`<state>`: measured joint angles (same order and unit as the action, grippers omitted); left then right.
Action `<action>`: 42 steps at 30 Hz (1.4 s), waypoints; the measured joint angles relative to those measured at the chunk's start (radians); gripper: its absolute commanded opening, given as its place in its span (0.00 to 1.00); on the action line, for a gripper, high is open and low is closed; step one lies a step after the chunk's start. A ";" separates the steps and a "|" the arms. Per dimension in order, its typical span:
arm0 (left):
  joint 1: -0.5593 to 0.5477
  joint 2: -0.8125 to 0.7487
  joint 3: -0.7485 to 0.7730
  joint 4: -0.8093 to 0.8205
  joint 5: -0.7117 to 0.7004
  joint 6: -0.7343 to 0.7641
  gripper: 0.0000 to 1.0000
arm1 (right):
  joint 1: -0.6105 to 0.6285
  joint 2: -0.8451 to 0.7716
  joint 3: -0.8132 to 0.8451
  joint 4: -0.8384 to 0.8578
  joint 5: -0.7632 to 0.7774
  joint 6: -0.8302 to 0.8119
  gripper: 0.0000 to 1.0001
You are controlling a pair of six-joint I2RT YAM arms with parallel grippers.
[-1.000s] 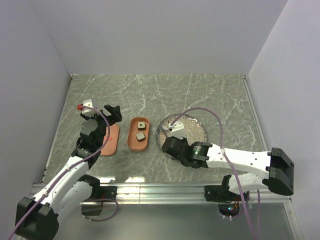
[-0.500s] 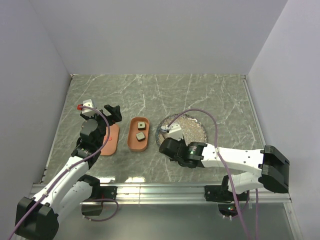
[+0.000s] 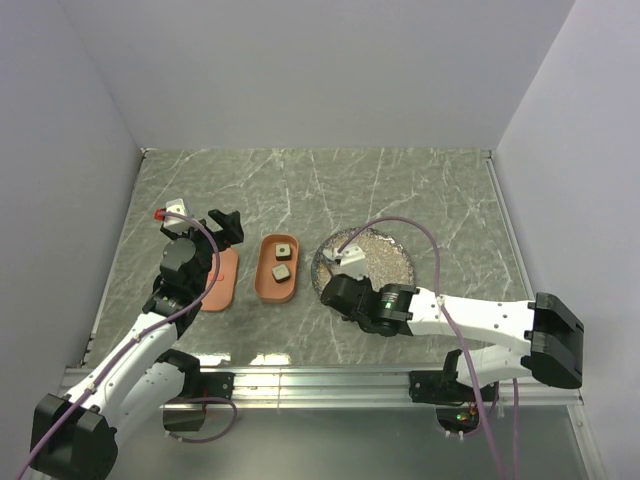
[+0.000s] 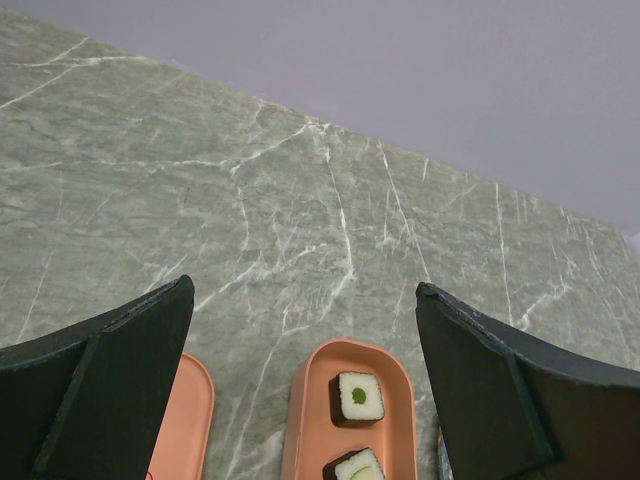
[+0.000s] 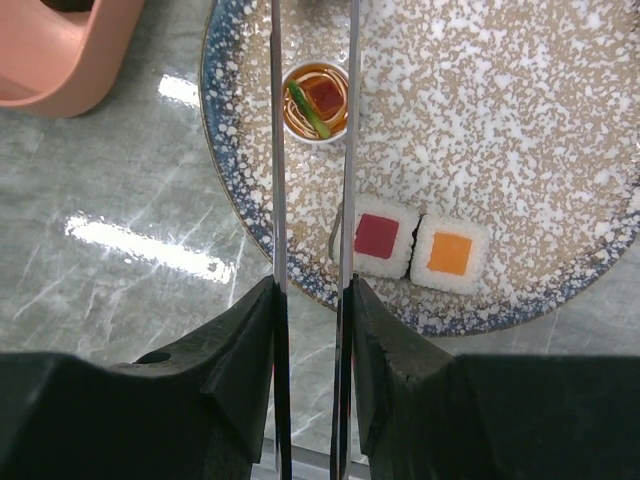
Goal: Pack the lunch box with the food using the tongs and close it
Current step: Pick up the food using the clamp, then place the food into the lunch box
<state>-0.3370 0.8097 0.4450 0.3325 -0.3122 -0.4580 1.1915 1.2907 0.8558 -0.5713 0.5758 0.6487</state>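
While the left pincer (image 4: 305,300) was held spread wide, the tongs (image 5: 276,150) were clenched in the right pincer (image 5: 312,300), their arms flanking a round piece (image 5: 315,100) on the plate (image 5: 520,120)

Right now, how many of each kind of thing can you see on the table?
Lunch box: 1
Lid: 1
Plate: 1
Tongs: 1
Sushi pieces: 5 (2 in the lunch box, 3 showing on the plate)
Total: 9
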 measured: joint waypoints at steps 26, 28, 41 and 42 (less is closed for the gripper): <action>0.002 0.006 0.000 0.003 0.000 0.000 0.99 | 0.077 -0.016 0.125 -0.030 0.038 -0.056 0.27; 0.002 0.006 0.000 0.003 0.000 0.000 0.99 | 0.099 -0.007 0.140 -0.032 0.043 -0.058 0.27; 0.002 0.006 0.000 0.003 0.000 0.000 0.99 | 0.166 0.089 0.216 -0.011 0.034 -0.107 0.27; 0.002 0.006 0.000 0.003 0.000 0.000 0.99 | 0.166 0.103 0.224 -0.005 0.033 -0.113 0.27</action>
<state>-0.3351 0.8162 0.4450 0.3355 -0.3122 -0.4580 1.3579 1.3937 1.0794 -0.5766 0.6086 0.5354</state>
